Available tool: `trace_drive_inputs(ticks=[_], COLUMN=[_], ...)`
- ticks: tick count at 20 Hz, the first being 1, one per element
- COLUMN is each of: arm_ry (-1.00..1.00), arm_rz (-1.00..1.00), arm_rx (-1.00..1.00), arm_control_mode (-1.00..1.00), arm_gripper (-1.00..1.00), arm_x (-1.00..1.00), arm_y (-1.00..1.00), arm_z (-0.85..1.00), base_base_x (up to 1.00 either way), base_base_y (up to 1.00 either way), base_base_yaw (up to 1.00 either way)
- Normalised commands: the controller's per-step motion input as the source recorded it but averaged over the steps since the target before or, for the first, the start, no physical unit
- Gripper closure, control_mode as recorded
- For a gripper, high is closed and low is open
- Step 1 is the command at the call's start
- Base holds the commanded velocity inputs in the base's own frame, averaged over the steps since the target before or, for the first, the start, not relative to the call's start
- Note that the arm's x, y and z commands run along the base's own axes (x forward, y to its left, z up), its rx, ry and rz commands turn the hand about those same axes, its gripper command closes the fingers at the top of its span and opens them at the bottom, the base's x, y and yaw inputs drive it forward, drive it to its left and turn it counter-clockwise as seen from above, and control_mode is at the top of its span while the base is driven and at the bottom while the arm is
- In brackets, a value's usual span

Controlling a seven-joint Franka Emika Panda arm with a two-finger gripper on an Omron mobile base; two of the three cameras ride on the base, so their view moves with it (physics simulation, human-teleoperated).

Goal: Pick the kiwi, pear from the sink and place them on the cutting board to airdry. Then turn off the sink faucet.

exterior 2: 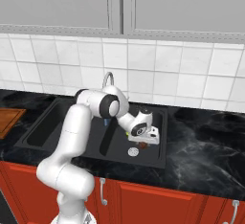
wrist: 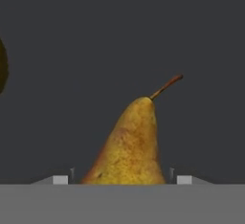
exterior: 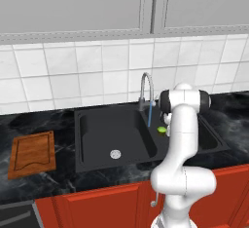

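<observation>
A yellow-brown pear (wrist: pixel 130 144) with a curved stem lies on the black sink (exterior: pixel 97 139) floor, between the two fingertips of my gripper (wrist: pixel 122 180). The gripper is open and its jaws stand clear of the pear on both sides. In the right base view the gripper (exterior 2: pixel 143 141) hangs low in the right basin, over the pear (exterior 2: pixel 142 145) and close to the drain (exterior 2: pixel 132 151). The dark olive edge of the kiwi (wrist: pixel 2 65) shows at the left. The cutting board (exterior: pixel 31 154) lies on the counter left of the sink. Blue water (exterior: pixel 150 115) runs from the silver faucet (exterior: pixel 146 88).
My arm (exterior: pixel 182 139) stands over the right basin and hides most of it in the left base view. A small green fruit (exterior: pixel 161 129) shows beside it. The left basin has a round drain (exterior: pixel 115 154). White tiles and grey cabinets rise behind the black marble counter (exterior 2: pixel 206 141).
</observation>
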Motion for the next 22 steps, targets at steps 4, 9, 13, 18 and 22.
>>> trace_drive_inputs(ticks=[4, 9, 13, 18, 22], arm_ry=[0.00, -0.05, -0.11, -0.12, -0.12], arm_rz=[0.00, 0.01, 0.02, 0.01, 0.00], arm_rx=[0.06, 0.07, 0.01, 0.00, 0.00], arm_control_mode=[-1.00, -1.00, -1.00, -1.00, -1.00], arm_gripper=[1.00, 1.00, 1.00, 1.00, 1.00], arm_x=[-0.04, -0.26, -0.39, -0.43, -0.40], arm_y=[-0.16, -0.02, 0.00, 0.00, 0.00], arm_z=[0.13, 0.46, 0.58, 0.73, 0.85], base_base_x=[0.00, 0.00, 0.00, 0.00, 0.00], base_base_y=[0.00, 0.00, 0.00, 0.00, 0.00], base_base_yaw=[0.00, 0.00, 0.00, 0.00, 0.00])
